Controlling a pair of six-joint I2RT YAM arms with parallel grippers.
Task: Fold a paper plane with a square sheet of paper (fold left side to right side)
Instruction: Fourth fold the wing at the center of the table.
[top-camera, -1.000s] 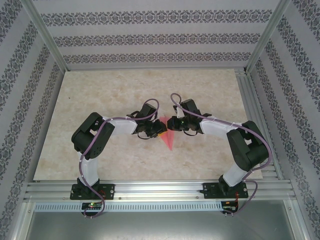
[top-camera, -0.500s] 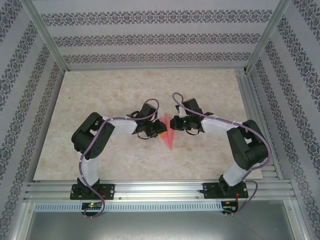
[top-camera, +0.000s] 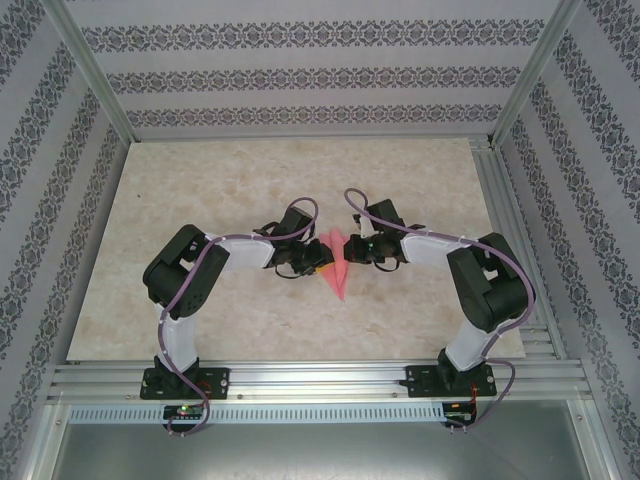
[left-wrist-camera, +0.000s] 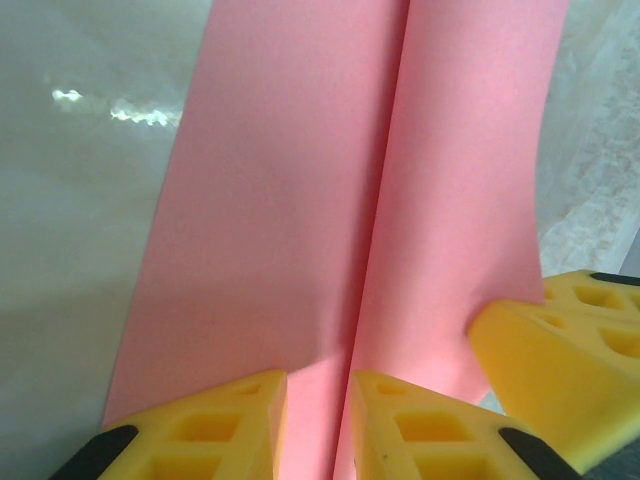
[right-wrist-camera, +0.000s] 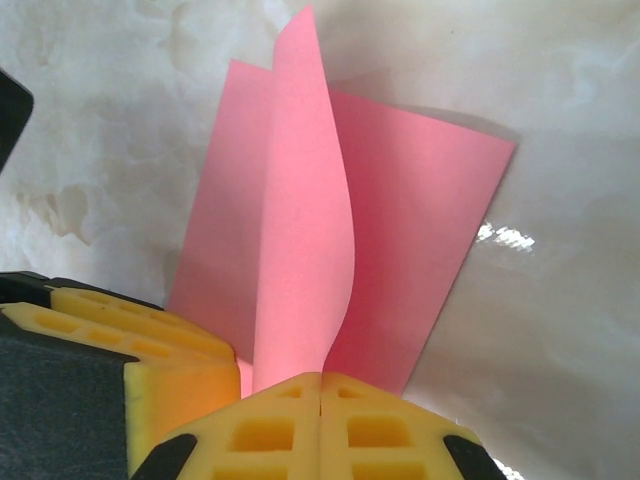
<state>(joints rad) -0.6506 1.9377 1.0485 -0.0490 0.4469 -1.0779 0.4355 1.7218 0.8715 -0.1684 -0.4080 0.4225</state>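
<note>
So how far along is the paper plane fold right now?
Mostly shaped: the paper plane is already a narrow pointed dart with a centre crease. In hand: the right gripper pinches one raised flap, the left gripper straddles the crease, open. Left, probably: laying that flap flat.

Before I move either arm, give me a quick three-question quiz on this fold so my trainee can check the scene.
1. True or false: the right hand is shut on a raised flap of the paper plane.
2. In the top view, the plane's pointed tip aims: A) toward the near side; B) toward the far side; C) to the left.
3. Fill the blank: the left hand's fingers stand ___, with pink paper showing between them.

Key: 1 true; 2 A; 3 apart.
</note>
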